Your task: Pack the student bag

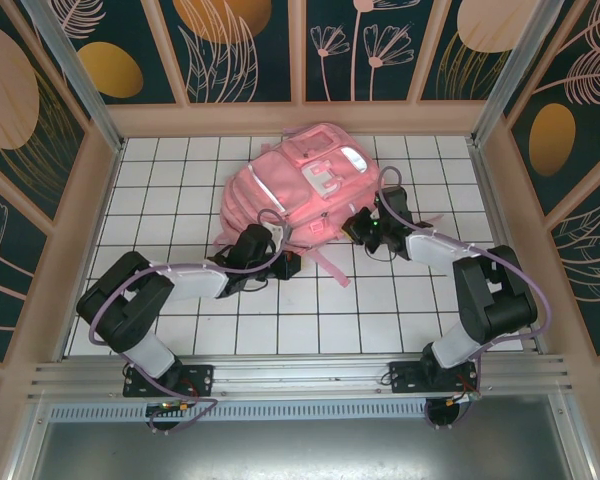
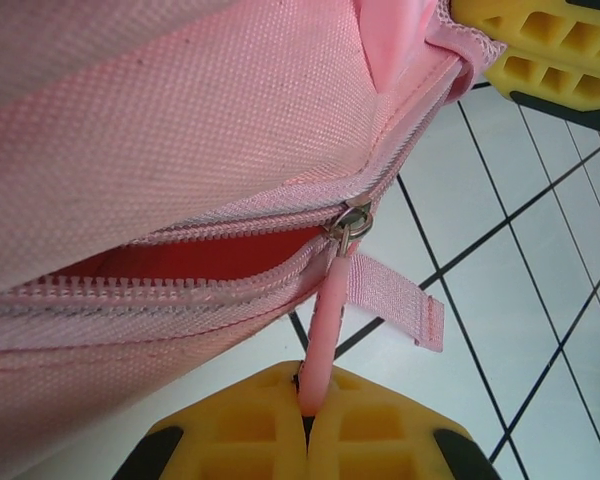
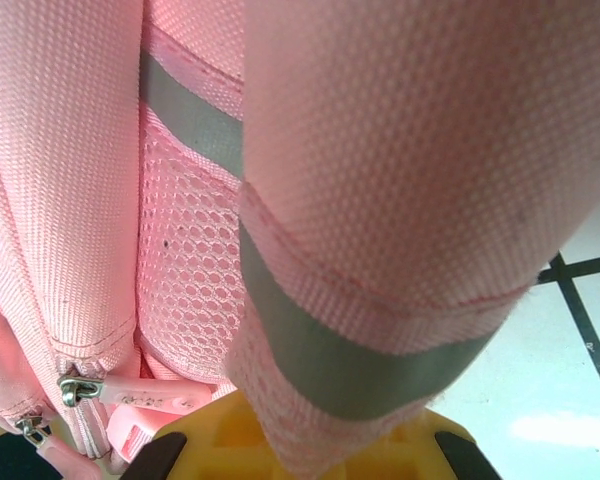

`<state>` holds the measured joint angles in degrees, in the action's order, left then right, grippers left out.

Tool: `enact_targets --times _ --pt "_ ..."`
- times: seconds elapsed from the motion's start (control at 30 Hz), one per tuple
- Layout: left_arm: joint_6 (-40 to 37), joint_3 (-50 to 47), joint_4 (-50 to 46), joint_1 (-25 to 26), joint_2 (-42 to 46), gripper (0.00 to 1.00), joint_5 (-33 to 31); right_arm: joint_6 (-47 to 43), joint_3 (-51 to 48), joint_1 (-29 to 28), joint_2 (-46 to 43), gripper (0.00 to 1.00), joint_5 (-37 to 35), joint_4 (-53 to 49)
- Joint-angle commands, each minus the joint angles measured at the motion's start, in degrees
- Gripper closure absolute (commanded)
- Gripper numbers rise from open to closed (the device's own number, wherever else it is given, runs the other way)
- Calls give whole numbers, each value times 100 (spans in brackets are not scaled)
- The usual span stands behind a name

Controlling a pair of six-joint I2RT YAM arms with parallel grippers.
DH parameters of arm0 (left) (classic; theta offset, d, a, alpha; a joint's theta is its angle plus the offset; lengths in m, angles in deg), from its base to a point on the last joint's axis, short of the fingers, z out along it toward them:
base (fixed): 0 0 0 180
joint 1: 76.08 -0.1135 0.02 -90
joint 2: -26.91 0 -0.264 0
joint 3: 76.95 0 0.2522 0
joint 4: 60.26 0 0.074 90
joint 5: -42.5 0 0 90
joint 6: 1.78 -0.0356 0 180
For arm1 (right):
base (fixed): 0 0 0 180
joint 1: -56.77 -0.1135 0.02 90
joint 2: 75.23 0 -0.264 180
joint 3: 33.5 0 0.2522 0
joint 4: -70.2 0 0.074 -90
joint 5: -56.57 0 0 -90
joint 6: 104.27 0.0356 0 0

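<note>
The student bag [image 1: 300, 180], pink with pale stripes, lies at the back middle of the tiled table. My left gripper [image 1: 283, 266] is at its near edge. In the left wrist view this gripper [image 2: 315, 405] is shut on the pink zipper pull [image 2: 327, 315], which hangs from the metal slider [image 2: 350, 222]. The zipper gapes to the left and shows a red lining [image 2: 180, 255]. My right gripper [image 1: 358, 226] is at the bag's right side. There it [image 3: 315, 452] is shut on a fold of the bag's fabric with a grey reflective stripe [image 3: 360, 370].
A pink strap [image 1: 332, 264] trails toward the front of the white tiled table [image 1: 400, 310]. A short webbing tab [image 2: 395, 300] hangs by the slider. A mesh pocket [image 3: 190, 260] and two more zipper sliders [image 3: 75, 388] lie left of the right gripper. Walls enclose the table.
</note>
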<state>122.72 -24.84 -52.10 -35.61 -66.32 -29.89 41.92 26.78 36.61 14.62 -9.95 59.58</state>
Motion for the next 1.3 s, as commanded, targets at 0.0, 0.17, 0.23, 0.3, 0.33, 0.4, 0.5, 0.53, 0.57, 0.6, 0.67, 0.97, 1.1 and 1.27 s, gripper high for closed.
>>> enact_targets --times 0.0,0.17,0.23,0.3,0.33,0.4,0.5,0.53,0.57,0.6,0.67,0.97,1.1,1.27 --pt "-169 103 -508 -13 112 100 -328 -295 129 219 -73 100 -472 -79" --pt "-119 -80 -522 -73 445 100 -769 -388 25 531 -247 100 -652 -268" --pt "-97 -162 -504 -68 545 100 -859 -427 46 645 -249 100 -674 -323" --pt "-82 -236 -468 -65 586 100 -896 -445 80 712 -224 100 -687 -361" --pt "-79 -264 -457 -72 581 100 -912 -458 94 730 -214 100 -687 -359" --pt "-29 -327 -300 -70 558 100 -796 -478 128 750 -182 100 -635 -322" --pt "61 -99 -375 -59 423 100 -503 -520 207 700 -115 100 -431 -320" --pt "98 32 -497 -44 415 100 -487 -556 217 674 -119 100 -364 -314" --pt "90 169 -630 -16 428 97 -477 -598 212 645 -129 100 -282 -284" --pt "39 343 -826 42 439 90 -513 -665 256 607 -140 100 -183 -304" --pt "-76 652 -1199 155 446 77 -605 -674 198 592 -225 100 198 -37" --pt "-272 1427 -2006 218 276 51 -791 -60 -268 546 -700 100 1549 1041" --pt "-113 1680 -2081 238 156 48 -771 162 -406 494 -736 100 1935 1413" --pt "211 1703 -2005 233 95 45 -551 182 -584 441 -899 100 1983 1727"
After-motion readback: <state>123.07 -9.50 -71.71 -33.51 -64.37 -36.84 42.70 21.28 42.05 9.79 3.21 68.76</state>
